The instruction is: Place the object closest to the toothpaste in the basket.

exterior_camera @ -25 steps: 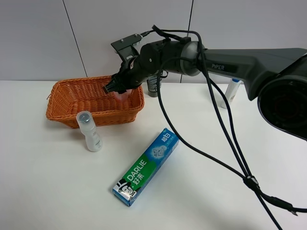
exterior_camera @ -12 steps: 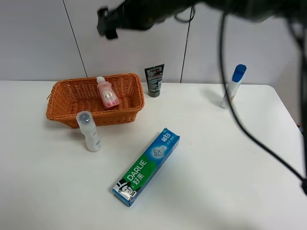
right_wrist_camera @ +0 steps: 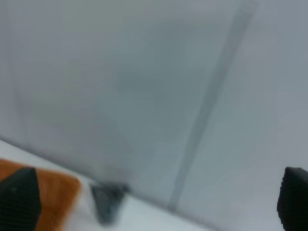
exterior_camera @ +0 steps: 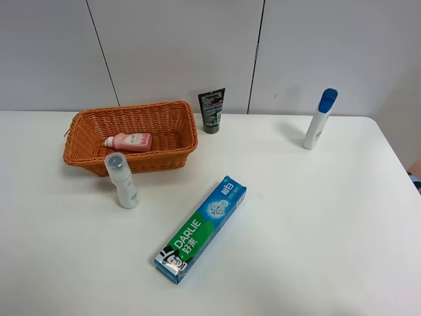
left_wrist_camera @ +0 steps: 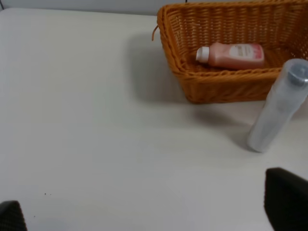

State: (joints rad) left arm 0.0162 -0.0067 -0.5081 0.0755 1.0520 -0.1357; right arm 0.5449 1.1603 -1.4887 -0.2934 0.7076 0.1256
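The blue-green toothpaste box (exterior_camera: pixel 201 228) lies on the white table at centre front. The pink bottle (exterior_camera: pixel 129 141) lies on its side inside the orange wicker basket (exterior_camera: pixel 85 128); it also shows in the left wrist view (left_wrist_camera: pixel 233 54) within the basket (left_wrist_camera: pixel 178 62). No arm shows in the exterior high view. My left gripper (left_wrist_camera: pixel 148 210) is open and empty, raised over the table left of the basket. My right gripper (right_wrist_camera: pixel 156 199) is open and empty, raised and facing the back wall, with the basket (right_wrist_camera: pixel 57 202) blurred below.
A clear bottle with a grey cap (exterior_camera: pixel 122 180) stands just in front of the basket, also seen in the left wrist view (left_wrist_camera: pixel 279 113). A black tube (exterior_camera: pixel 212 110) stands beside the basket's right end. A white bottle with a blue cap (exterior_camera: pixel 318 119) stands at back right.
My right gripper let go of the pink bottle in the basket, then rose up and out of the exterior view. The bottle tipped from upright onto its side.
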